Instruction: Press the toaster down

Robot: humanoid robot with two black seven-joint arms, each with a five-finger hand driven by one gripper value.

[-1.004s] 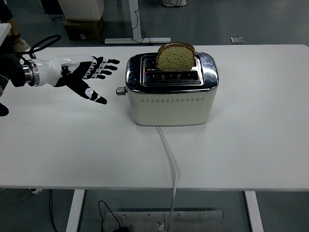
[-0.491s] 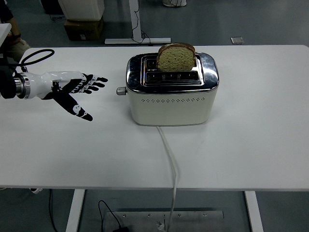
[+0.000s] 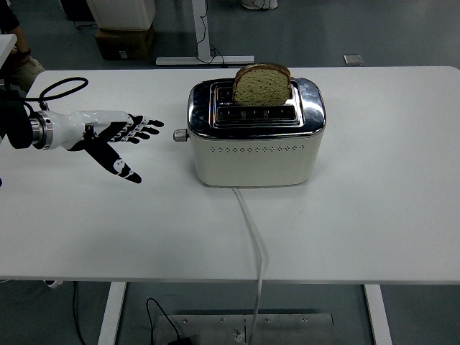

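Note:
A cream and chrome toaster [image 3: 255,133] stands in the middle of the white table [image 3: 374,201]. A slice of brown bread [image 3: 262,84] sticks up out of its far slot. The toaster's lever knob [image 3: 179,134] juts out of its left end, in the raised position. My left hand [image 3: 122,140] hovers over the table to the left of the lever, fingers spread and pointing right, holding nothing. Its fingertips [image 3: 157,126] are a short gap away from the knob. My right arm does not show.
The toaster's white power cord [image 3: 253,244] runs from its front over the table's near edge. A black cable [image 3: 61,88] loops behind my left wrist. A cardboard box [image 3: 123,42] and a desk leg [image 3: 203,32] stand on the floor beyond the table.
My left hand drew back to the left from near the lever, then edged slightly right again. The toaster, lever and bread have not moved.

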